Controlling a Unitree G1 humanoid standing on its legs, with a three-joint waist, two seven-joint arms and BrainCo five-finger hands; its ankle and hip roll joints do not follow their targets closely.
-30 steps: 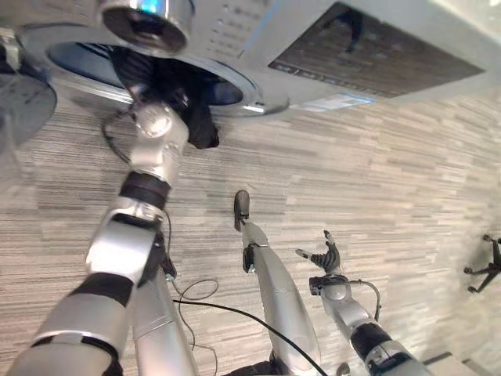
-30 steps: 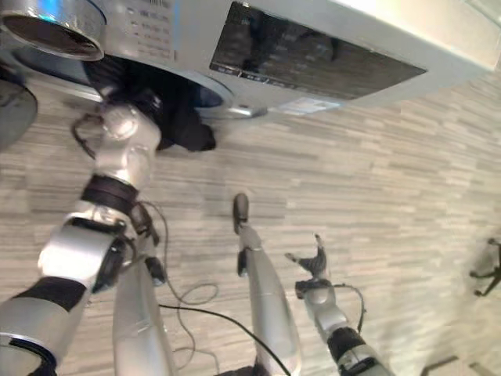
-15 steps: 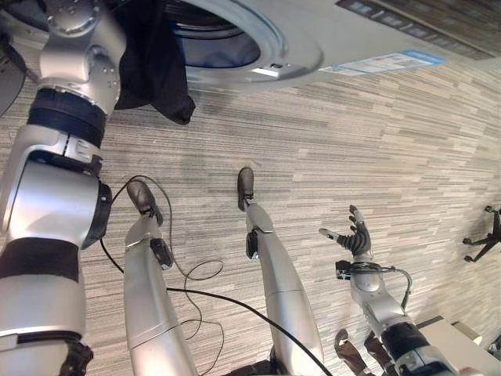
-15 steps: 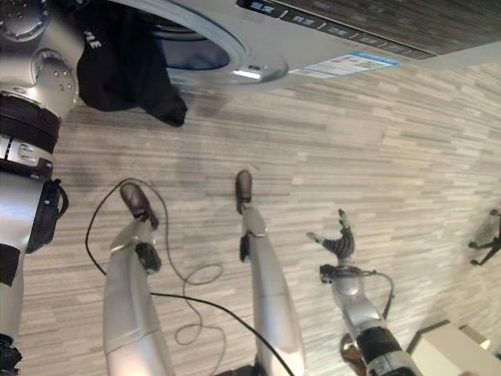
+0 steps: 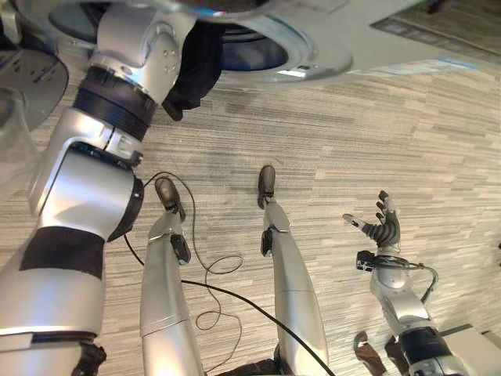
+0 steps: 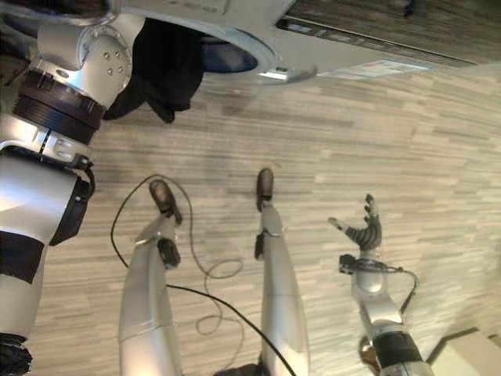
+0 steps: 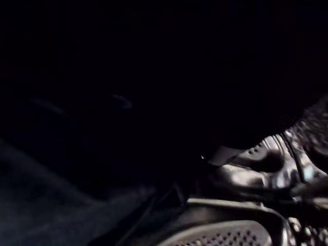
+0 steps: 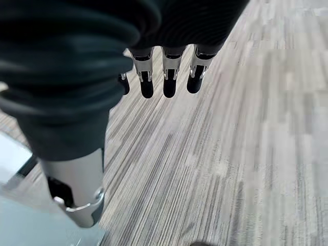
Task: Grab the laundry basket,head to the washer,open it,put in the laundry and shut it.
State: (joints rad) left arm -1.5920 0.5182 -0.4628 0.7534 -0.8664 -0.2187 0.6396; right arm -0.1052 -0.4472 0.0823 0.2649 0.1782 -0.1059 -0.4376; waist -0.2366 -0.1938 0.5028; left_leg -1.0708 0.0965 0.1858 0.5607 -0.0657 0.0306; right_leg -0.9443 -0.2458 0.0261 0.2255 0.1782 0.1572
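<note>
Striped grey carpet floor (image 5: 368,149), washer (image 5: 313,31) along the top with its round opening (image 5: 258,55) exposed, so we're in the loading step. Left arm reaches into the drum with the dark laundry (image 5: 192,74) draped at the opening's rim; left hand is buried in there, can't tell its grip. Right hand (image 5: 381,229) idles over the floor, fingers spread and empty. Next call: push the cloth fully inside, then withdraw.

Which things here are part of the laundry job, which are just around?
Job:
- silver front-load washer, round opening
- black garment hanging at that opening
- left hand: its arm reaches into the drum
- right hand, open, empty

Around:
- grey striped floor
</note>
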